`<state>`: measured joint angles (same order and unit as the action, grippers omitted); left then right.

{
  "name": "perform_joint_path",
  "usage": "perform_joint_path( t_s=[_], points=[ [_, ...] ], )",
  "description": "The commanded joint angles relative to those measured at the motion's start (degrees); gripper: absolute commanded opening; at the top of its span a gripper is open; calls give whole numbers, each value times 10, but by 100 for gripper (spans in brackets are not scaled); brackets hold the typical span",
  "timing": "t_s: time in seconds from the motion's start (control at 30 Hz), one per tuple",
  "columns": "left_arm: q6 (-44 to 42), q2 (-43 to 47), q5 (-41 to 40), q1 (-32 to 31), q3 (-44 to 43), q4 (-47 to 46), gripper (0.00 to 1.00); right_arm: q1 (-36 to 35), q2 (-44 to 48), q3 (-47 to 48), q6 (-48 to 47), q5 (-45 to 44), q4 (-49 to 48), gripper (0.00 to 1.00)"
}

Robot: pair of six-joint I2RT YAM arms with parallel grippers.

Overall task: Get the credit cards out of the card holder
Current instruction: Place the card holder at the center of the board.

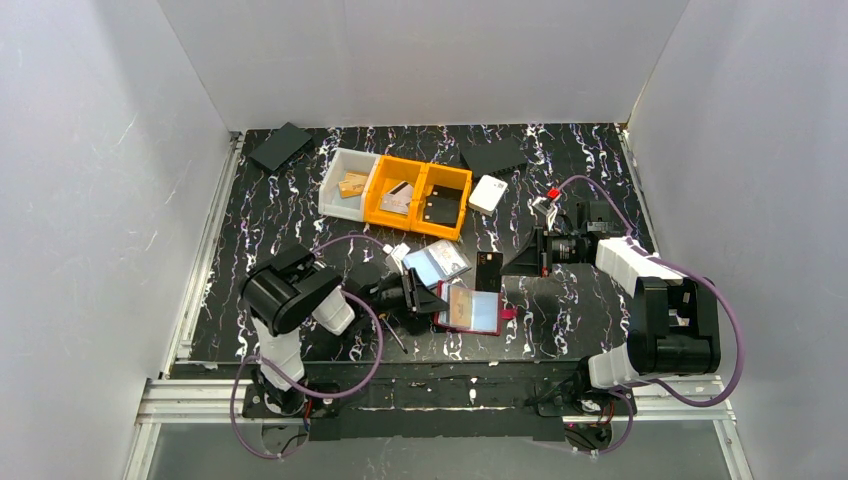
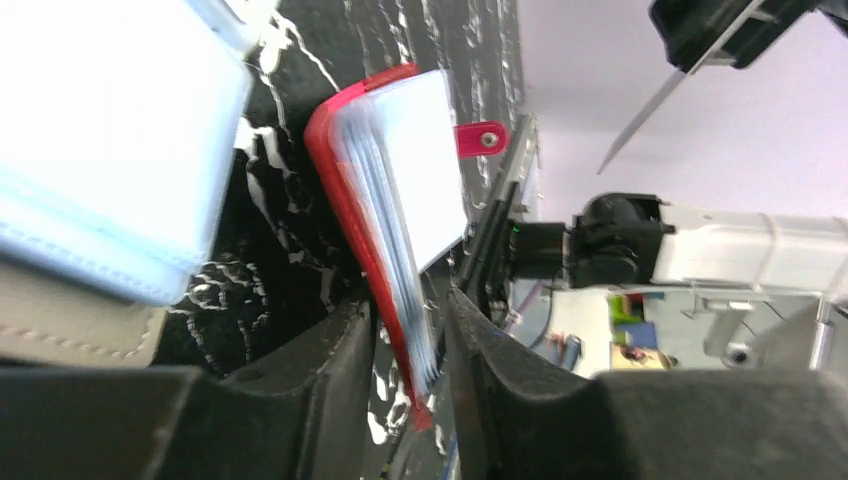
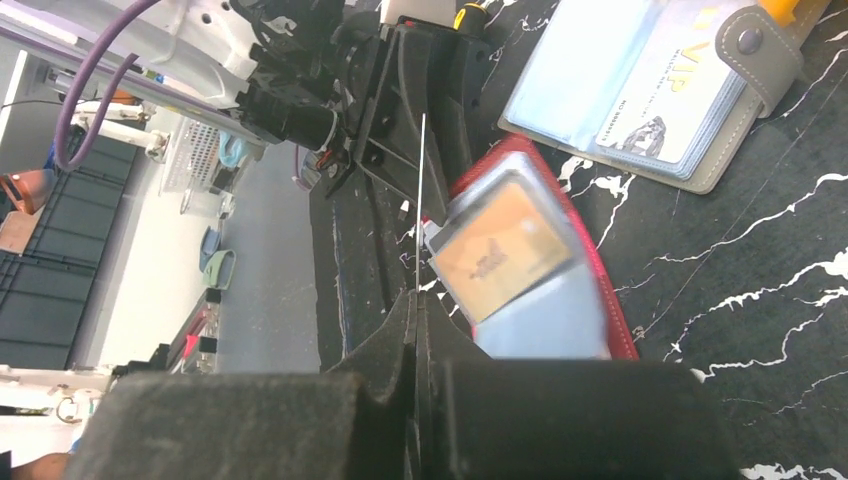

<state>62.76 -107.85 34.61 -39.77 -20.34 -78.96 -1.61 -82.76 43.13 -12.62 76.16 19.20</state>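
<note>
The red card holder (image 1: 470,310) lies open on the black marbled table, an orange credit card (image 1: 462,305) showing in its top sleeve. My left gripper (image 1: 430,297) is at its left edge. In the left wrist view the holder's (image 2: 400,200) red cover and clear sleeves stand between the fingers of the left gripper (image 2: 405,300), which are slightly apart from it. My right gripper (image 1: 508,262) hovers just beyond the holder. In the right wrist view the right gripper (image 3: 417,300) is shut on a thin credit card (image 3: 421,200) seen edge-on above the holder (image 3: 540,320).
A grey holder with light blue sleeves (image 1: 437,263) lies open just behind the red one. Further back are a white bin (image 1: 345,185), two orange bins (image 1: 420,198), a white box (image 1: 487,193) and flat black pieces (image 1: 280,145).
</note>
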Motion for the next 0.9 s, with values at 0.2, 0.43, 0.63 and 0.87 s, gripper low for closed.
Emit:
perform_joint_path(
  t_s=[0.2,0.43,0.63,0.87],
  points=[
    [-152,350,-228,-28,41,392,65,2,-1,25,-30,-7,28,1],
    [-188,568,-293,-33,63,474,98,-3,-8,22,-27,29,22,1],
    [-170,457,-133,-29,-4,391,98,-7,-7,14,-9,51,4,1],
    [-167,301,-95,-68,-96,311,89,-10,-7,13,-4,60,-1,1]
  ],
)
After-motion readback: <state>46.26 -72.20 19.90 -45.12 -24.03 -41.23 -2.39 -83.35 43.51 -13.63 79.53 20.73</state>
